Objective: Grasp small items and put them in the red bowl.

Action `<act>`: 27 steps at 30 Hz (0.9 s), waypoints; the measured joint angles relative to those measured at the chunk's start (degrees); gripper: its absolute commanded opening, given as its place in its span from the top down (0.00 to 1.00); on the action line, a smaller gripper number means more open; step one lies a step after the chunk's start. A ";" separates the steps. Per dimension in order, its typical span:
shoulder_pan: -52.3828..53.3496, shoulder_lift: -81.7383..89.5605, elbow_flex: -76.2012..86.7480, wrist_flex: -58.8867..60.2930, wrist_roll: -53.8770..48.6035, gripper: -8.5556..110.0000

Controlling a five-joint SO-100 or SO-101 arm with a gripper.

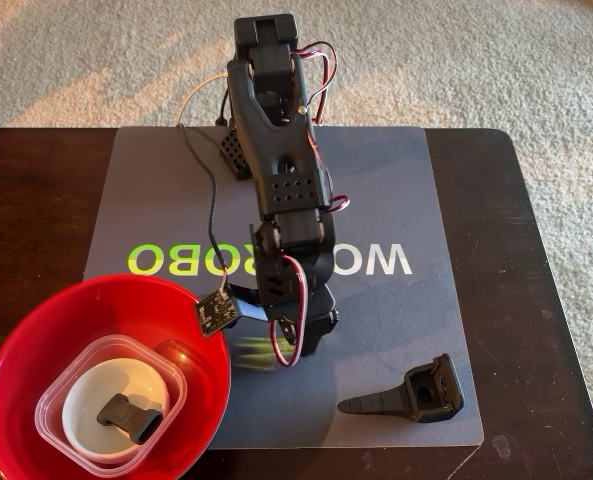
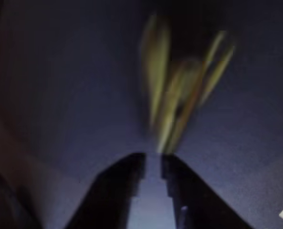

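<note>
The red bowl (image 1: 36,330) sits at the lower left in the fixed view. It holds a clear square tub (image 1: 51,412), a small white bowl (image 1: 96,395) inside the tub, and a grey plastic piece (image 1: 131,415) on top. The black pointed part (image 1: 406,395) lies on the mat at the lower right. My gripper (image 1: 278,350) points down at the mat, just right of the bowl. In the wrist view my gripper (image 2: 154,160) has its jaws nearly together. The blurred yellow-green clips (image 2: 170,95) hang from its tips, and they show faintly in the fixed view (image 1: 256,352).
A grey mat (image 1: 396,200) with lettering covers the dark wooden table (image 1: 536,250). A small circuit board (image 1: 216,312) is mounted on my gripper next to the bowl's rim. A black perforated block (image 1: 234,152) stands at the arm's base. Carpet lies beyond the table.
</note>
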 measured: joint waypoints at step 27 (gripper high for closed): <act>16.17 15.91 17.84 -3.25 22.94 0.77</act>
